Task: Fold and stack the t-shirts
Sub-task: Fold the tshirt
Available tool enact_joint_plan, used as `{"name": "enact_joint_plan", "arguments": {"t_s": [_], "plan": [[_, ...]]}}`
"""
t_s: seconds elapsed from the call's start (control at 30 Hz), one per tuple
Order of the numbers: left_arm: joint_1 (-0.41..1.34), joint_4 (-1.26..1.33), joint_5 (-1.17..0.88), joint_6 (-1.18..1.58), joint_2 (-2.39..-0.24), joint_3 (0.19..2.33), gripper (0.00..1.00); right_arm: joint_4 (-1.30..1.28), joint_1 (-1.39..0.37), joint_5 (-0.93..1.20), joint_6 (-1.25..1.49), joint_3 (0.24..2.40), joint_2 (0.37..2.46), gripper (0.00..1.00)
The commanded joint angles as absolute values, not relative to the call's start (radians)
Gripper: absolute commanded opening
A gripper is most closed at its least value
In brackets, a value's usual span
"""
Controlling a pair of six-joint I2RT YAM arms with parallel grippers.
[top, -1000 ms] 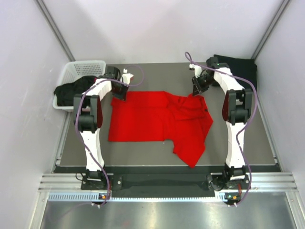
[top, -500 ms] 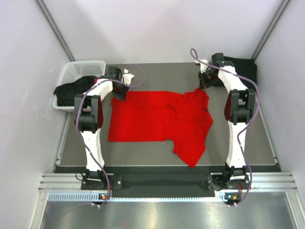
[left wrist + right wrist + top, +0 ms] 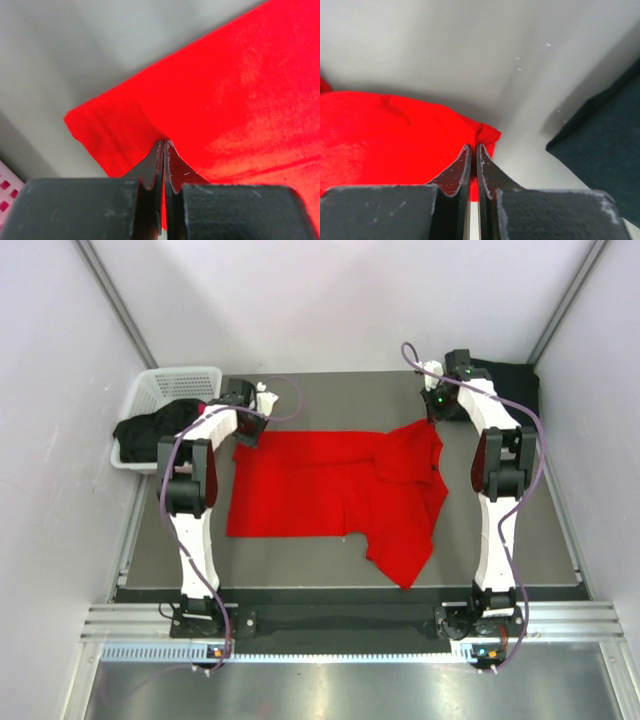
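A large bright red t-shirt (image 3: 330, 490) lies spread on the grey table, its right part rumpled and one end trailing toward the front. My left gripper (image 3: 248, 432) is shut on the shirt's far left corner (image 3: 125, 125), cloth pinched between the jaws. My right gripper (image 3: 432, 420) is shut on the far right corner (image 3: 487, 135), which is pulled up toward the back. A folded black t-shirt (image 3: 498, 380) lies at the back right and shows dark in the right wrist view (image 3: 605, 150). More black t-shirts (image 3: 150, 430) hang from the basket.
A white plastic lattice basket (image 3: 180, 385) stands at the back left with dark clothes spilling over its near side. White walls close in the table on three sides. Purple cables loop from both arms.
My right gripper closed on the shirt's right corner and moved back and to the right, drawing that corner with it. The left gripper moved slightly.
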State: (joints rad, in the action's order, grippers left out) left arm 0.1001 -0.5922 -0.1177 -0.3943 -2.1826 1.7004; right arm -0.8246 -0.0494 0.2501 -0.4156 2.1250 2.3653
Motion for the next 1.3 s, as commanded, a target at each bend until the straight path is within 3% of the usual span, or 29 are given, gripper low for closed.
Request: {"name": "enact_joint_plan", "arguments": {"t_s": [0.0, 0.1, 0.23, 0.33, 0.73, 0.97, 1.27], "plan": [[0.101, -0.534, -0.068, -0.379, -2.217, 1.756, 0.00, -0.758, -0.044, 0.173, -0.403, 2.115, 2.342, 0.00], [0.103, -0.531, -0.071, -0.373, -2.247, 1.799, 0.00, -0.761, -0.044, 0.186, -0.405, 2.121, 2.352, 0.05], [0.103, -0.526, -0.080, -0.371, -2.293, 1.859, 0.00, -0.772, -0.049, 0.202, -0.394, 2.131, 2.336, 0.30], [0.103, -0.528, -0.092, -0.368, -2.306, 1.879, 0.00, -0.767, -0.043, 0.207, -0.393, 2.103, 2.292, 0.36], [0.104, -0.537, -0.120, -0.362, -2.312, 1.853, 0.00, -0.775, -0.008, 0.218, -0.428, 2.003, 2.227, 0.29], [0.106, -0.535, -0.127, -0.357, -2.318, 1.847, 0.00, -0.831, 0.038, 0.360, -0.463, 2.014, 2.186, 0.31], [0.107, -0.534, -0.121, -0.362, -2.341, 1.852, 0.00, -0.845, 0.048, 0.351, -0.486, 1.980, 2.171, 0.31]]}}
